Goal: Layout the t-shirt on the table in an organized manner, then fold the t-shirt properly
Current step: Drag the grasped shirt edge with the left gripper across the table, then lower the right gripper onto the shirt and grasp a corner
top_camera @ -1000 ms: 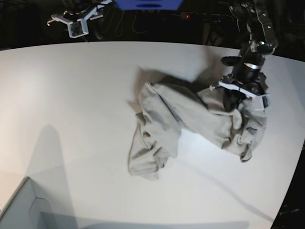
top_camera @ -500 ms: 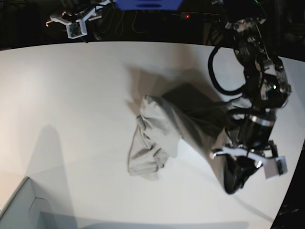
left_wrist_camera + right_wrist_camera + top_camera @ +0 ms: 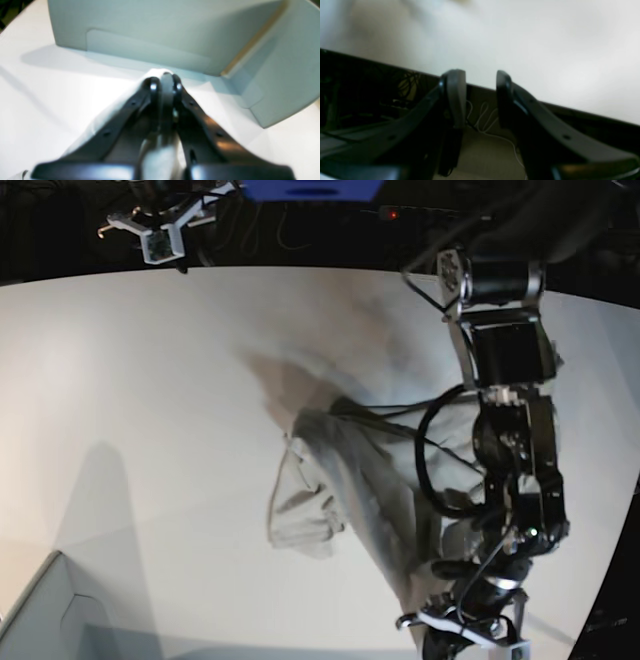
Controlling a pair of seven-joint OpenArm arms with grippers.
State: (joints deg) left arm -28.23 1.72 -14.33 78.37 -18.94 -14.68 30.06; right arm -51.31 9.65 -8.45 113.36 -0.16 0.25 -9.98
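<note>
The beige-grey t-shirt (image 3: 335, 480) lies crumpled at the middle of the white table (image 3: 150, 380), with one end drawn out toward the near right edge. My left gripper (image 3: 445, 642) is high above that near edge, shut on the drawn-out end. In the left wrist view the left gripper (image 3: 163, 80) has its jaws pressed together on a fold of pale t-shirt cloth (image 3: 110, 117). My right gripper (image 3: 160, 235) hangs beyond the table's far left edge. In its own wrist view the right gripper (image 3: 480, 86) stands open with nothing between its fingers.
A grey box (image 3: 40, 620) sits at the near left corner, and the grey box (image 3: 175, 37) fills the space ahead of the left gripper in the left wrist view. The left arm (image 3: 505, 380) reaches across the table's right side. Cables (image 3: 482, 117) lie below the table's far edge.
My left arm has swung from the far right of the table to the near right edge, dragging one end of the t-shirt with it and stretching the cloth. The right arm has not moved.
</note>
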